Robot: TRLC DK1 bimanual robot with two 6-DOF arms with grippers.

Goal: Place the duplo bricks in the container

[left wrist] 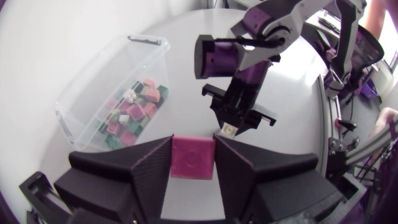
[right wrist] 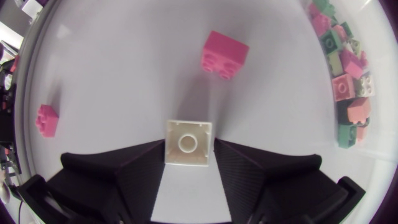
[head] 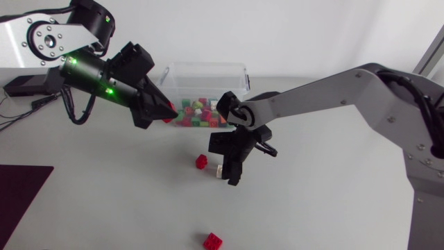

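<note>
both grippers clamped on bricks

the left gripper [left wrist: 193, 148] pinches a red brick [left wrist: 193, 163] between both fingers, at the front left corner of the clear container [head: 208, 73], which holds a pile of mixed bricks [head: 198, 114]. the right gripper [right wrist: 188, 149] is closed from two sides on a white brick [right wrist: 188, 140], over the table [head: 333, 201] in front of the container. a loose red brick [head: 201, 162] lies just beside the right gripper, and a second red brick [head: 213, 241] lies nearer the table's front edge.

Table [head: 104, 201]: clear container [head: 208, 68], 2 red bricks [head: 201, 162], dark mat [head: 21, 198].
</note>
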